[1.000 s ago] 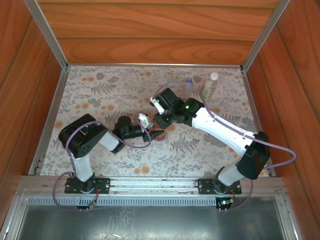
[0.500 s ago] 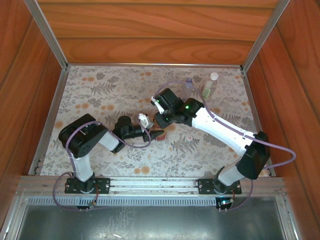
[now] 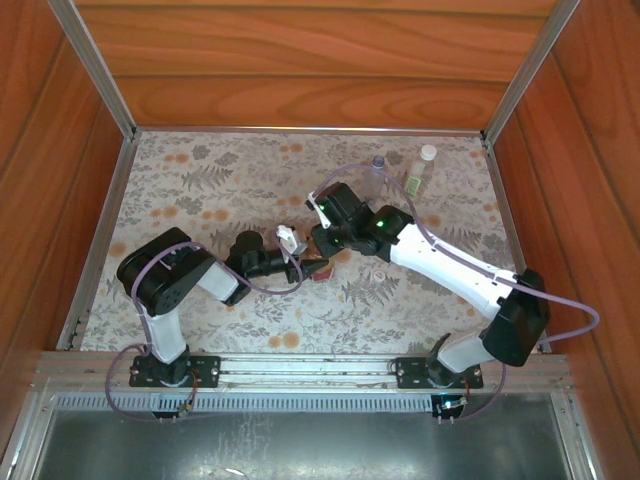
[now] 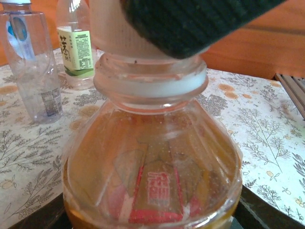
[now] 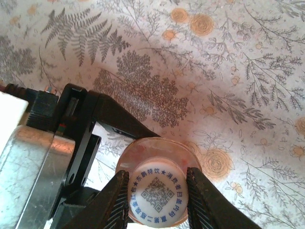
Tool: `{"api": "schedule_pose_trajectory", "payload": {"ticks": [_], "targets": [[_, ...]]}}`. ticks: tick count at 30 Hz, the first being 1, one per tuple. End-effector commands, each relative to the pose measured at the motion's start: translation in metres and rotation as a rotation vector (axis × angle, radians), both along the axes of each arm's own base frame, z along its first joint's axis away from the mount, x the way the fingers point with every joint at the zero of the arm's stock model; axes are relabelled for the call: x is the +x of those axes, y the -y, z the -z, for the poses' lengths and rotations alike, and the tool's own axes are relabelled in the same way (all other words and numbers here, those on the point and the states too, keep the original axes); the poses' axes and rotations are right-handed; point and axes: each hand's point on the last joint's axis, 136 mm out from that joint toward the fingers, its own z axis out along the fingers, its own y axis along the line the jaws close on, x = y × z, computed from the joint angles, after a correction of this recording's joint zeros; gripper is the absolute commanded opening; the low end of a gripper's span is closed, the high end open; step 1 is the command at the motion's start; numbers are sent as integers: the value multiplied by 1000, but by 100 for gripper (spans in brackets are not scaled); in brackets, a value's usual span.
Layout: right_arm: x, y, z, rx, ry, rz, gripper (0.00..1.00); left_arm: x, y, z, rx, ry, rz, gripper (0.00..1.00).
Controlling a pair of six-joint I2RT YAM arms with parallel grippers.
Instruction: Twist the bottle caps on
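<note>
The amber bottle with its red-yellow label stands upright mid-table, and my left gripper is shut on its body from the left. A white bottle cap printed with a QR code sits on the bottle's neck. My right gripper is shut on that cap from above, one finger on each side. In the left wrist view the cap shows above the neck ring, partly behind a dark right fingertip. From the top view my right gripper hangs directly over the bottle.
At the back right stand the plain bluish bottle and the green-label bottle, which wears a white cap. Both also appear far left in the left wrist view: bluish bottle, green-label bottle. Wooden walls enclose the floral table.
The right wrist has turned over the cap and the right arm's elbow has swung a little right and toward the near edge. The left arm and amber bottle have stayed put.
</note>
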Motion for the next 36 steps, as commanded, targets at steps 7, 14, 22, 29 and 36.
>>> {"api": "schedule_pose_trajectory", "payload": {"ticks": [7, 14, 22, 29, 36], "targets": [[-19, -7, -6, 23, 31, -189, 24, -1, 0, 12, 33, -32, 5, 59], [-37, -12, -7, 92, 37, -420, 25, -5, 1, 12, 33, -29, 23, 59], [-23, -12, -9, 153, 22, -384, 22, -2, 1, 11, 32, -32, 10, 59], [-9, 1, 9, 169, -48, -102, 19, 8, 0, 12, 34, -44, -39, 59], [-10, 11, 19, 108, -79, -19, 23, 7, -1, 11, 35, -40, -36, 59]]}}
